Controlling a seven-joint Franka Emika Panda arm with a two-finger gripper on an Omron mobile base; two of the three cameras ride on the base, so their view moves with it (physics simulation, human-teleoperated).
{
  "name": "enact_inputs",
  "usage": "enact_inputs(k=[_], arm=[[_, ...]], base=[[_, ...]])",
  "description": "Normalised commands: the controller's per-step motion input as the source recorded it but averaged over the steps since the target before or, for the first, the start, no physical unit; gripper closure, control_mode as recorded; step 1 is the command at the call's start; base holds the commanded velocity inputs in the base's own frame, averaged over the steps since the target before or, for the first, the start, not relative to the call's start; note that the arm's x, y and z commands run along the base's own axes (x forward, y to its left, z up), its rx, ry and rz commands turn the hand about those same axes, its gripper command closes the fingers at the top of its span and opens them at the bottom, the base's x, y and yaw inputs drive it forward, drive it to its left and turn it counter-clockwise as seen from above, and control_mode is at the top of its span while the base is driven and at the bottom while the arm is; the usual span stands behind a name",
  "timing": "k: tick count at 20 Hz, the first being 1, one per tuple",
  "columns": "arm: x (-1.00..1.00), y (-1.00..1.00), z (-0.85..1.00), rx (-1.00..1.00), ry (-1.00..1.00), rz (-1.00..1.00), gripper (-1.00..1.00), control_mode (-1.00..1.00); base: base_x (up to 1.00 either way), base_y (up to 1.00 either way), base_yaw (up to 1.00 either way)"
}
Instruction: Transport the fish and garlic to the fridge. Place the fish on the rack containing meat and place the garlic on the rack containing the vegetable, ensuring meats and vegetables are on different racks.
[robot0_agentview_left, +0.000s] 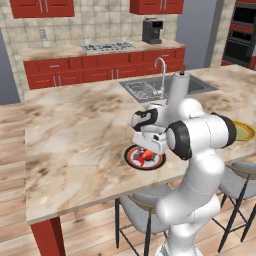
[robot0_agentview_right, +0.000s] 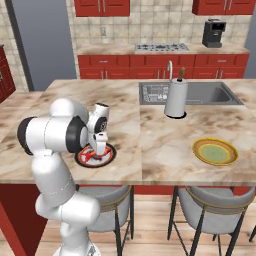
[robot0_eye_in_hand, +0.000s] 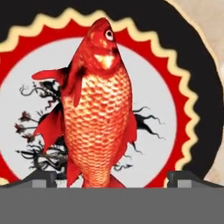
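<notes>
Gripper (robot0_eye_in_hand: 112, 178) low over fish (robot0_eye_in_hand: 98, 113), fingers (robot0_eye_in_hand: 41, 178) spread wide either side of its tail. Fish lies on plate (robot0_agentview_left: 131, 159) near the surface (robot0_agentview_left: 75, 145) front edge; bare room all round.

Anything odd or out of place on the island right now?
Nothing stands out. The fish lies flat in the middle of the black-rimmed plate, intact, with the open hand straddling its tail end. The yellow plate and paper towel holder sit upright and tidy; no spills visible.
</notes>
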Motion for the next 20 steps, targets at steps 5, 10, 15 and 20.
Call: enact_inputs(k=[5, 10, 15, 20], arm=[[0.23, 0.00, -0.12, 0.00, -0.16, 0.02, -1.00, -1.00], [0.07, 0.00, -0.49, 0.00, -0.03, 0.02, -1.00, -1.00], [0.01, 0.01, -0.60, 0.00, 0.04, 0.00, -1.00, -1.00], [0.08, 0.20, -0.79, 0.00, 0.08, 0.00, 1.00, -1.00]], base=[[0.00, 0.00, 0.00], [0.00, 0.00, 0.00], [0.00, 0.00, 0.00], [0.00, 0.00, 0.00]])
